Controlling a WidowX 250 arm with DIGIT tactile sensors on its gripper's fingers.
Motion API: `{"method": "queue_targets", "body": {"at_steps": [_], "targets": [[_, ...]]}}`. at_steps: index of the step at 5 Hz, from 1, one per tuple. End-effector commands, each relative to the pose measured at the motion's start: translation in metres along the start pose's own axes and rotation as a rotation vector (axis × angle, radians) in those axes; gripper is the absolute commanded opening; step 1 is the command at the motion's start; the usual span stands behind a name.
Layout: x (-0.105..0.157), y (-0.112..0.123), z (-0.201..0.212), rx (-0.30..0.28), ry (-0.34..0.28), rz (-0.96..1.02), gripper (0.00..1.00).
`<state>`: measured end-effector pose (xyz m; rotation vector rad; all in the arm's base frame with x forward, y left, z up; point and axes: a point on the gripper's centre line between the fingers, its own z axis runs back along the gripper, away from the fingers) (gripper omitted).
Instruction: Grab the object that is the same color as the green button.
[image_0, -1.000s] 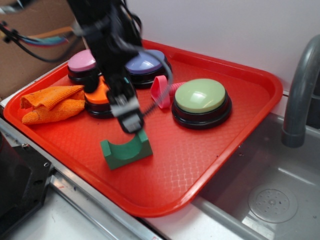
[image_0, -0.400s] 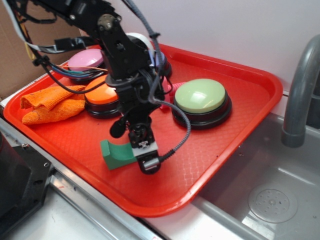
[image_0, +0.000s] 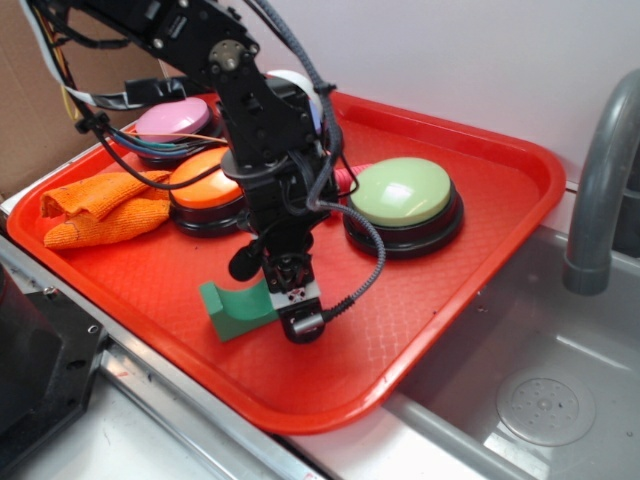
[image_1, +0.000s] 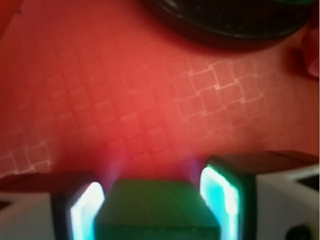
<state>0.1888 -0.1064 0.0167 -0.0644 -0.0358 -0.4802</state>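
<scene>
In the lower middle of the exterior frame, the end effector (image_0: 297, 305) is down on the right end of the dark-green arch block (image_0: 237, 308), which sits on the red tray (image_0: 420, 300) toward its near edge. The blurred wrist view shows the block (image_1: 156, 210) at bottom centre between the two glowing pads (image_1: 86, 210), which seem to press its sides, so the end effector (image_1: 156, 207) looks closed on it. The pale-green domed button (image_0: 403, 192) stands right of centre, well apart from the block.
</scene>
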Motion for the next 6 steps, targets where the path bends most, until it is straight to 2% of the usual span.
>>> {"method": "queue_targets", "body": {"at_steps": [1,2,3,5,6], "targets": [[0.011,0.016,0.053,-0.024,-0.049,0.05,0.0],[0.013,0.035,0.089,-0.009,-0.053,0.105,0.0],[-0.001,0.06,0.124,0.003,-0.08,0.235,0.0],[-0.039,0.082,0.167,0.143,-0.067,0.435,0.0],[-0.048,0.09,0.168,0.108,-0.062,0.447,0.0]]}}
